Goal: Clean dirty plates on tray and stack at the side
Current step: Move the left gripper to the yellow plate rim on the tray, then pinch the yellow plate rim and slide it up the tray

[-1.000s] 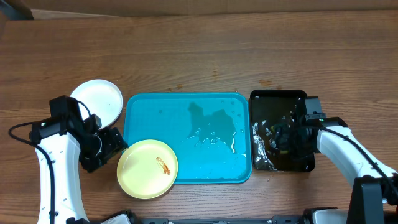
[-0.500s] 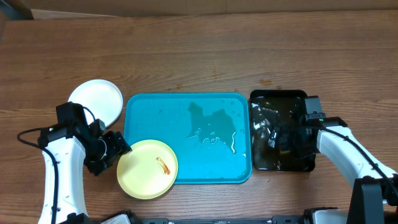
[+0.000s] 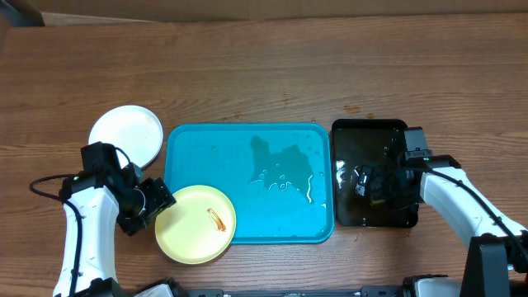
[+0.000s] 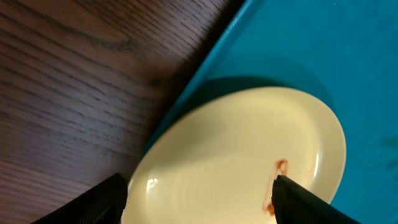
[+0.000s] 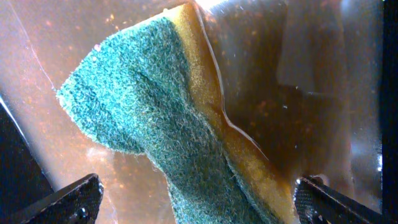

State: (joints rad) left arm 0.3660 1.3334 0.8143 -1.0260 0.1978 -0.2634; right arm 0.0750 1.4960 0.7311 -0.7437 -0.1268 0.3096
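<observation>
Pale-yellow plate (image 3: pixel 195 223) sat overhanging the near-left corner of the turquoise tray (image 3: pixel 206 157), so I had my left pincer (image 3: pixel 158 200) spread at its rim ready to steady it, while my right pincer (image 5: pixel 202 205) gaped wide over the sponge (image 5: pixel 143 112) soaking in the black tray (image 3: pixel 371 130).

Plate (image 3: pixel 195 224) is lying just to the right of left gripper (image 3: pixel 159 200), overhanging tray (image 3: pixel 247 140); second plate (image 3: pixel 126 132) is sitting behind that gripper. Sponge (image 5: pixel 168 124) is lying between right gripper (image 5: pixel 198 199) fingers.

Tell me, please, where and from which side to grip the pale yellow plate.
Pinch the left rim of the pale yellow plate from the left with the left tool: that edge juts past the tray, likely leaving room underneath.
</observation>
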